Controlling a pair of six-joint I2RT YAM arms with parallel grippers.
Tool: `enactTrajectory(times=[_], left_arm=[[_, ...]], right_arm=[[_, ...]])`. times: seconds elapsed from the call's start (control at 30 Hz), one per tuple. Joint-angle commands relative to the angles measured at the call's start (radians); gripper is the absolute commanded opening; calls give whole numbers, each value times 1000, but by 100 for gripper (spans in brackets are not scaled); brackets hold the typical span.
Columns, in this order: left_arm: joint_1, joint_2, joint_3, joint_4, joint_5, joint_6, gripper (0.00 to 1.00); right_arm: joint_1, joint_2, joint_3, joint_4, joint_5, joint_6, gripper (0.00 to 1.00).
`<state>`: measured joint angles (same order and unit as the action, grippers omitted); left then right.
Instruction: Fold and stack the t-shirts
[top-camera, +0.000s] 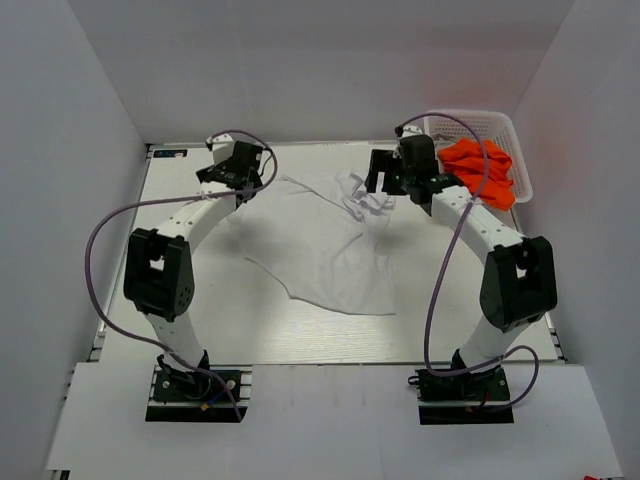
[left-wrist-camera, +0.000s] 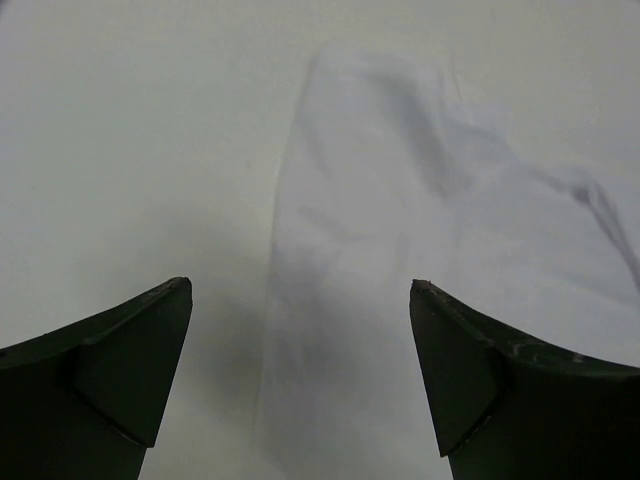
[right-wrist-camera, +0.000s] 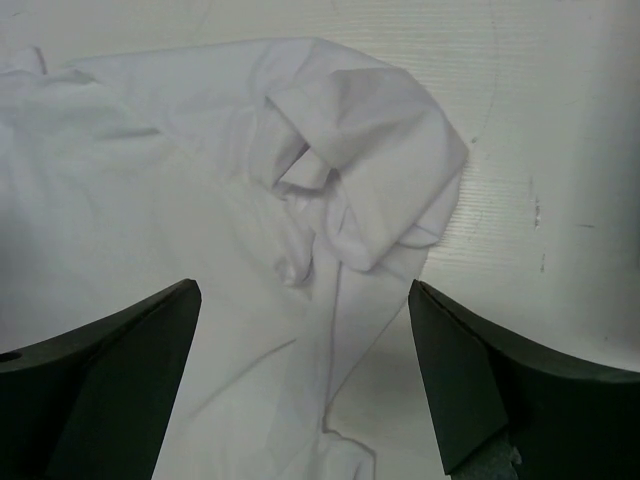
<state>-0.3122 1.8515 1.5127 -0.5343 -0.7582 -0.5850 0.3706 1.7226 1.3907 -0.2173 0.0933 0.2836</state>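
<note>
A white t-shirt lies spread and rumpled across the middle of the table. My left gripper is open above its left corner; the cloth lies below and between the fingers. My right gripper is open above the shirt's bunched far right part, where a folded sleeve lies just ahead of the fingertips. Neither gripper holds anything. An orange t-shirt sits bunched in a white basket at the far right.
White walls enclose the table on the left, back and right. The basket stands against the right wall, close to my right arm's elbow. A small dark label lies at the far left corner.
</note>
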Motion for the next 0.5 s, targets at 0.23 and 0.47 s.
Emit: enactTrajectory(times=[0.23, 0.47], left_arm=[[-34, -146, -385, 250, 523, 7, 100], [-11, -37, -408, 224, 496, -15, 100]], right_arm=[[31, -2, -188, 62, -227, 38, 90], [94, 2, -324, 67, -222, 134, 90]])
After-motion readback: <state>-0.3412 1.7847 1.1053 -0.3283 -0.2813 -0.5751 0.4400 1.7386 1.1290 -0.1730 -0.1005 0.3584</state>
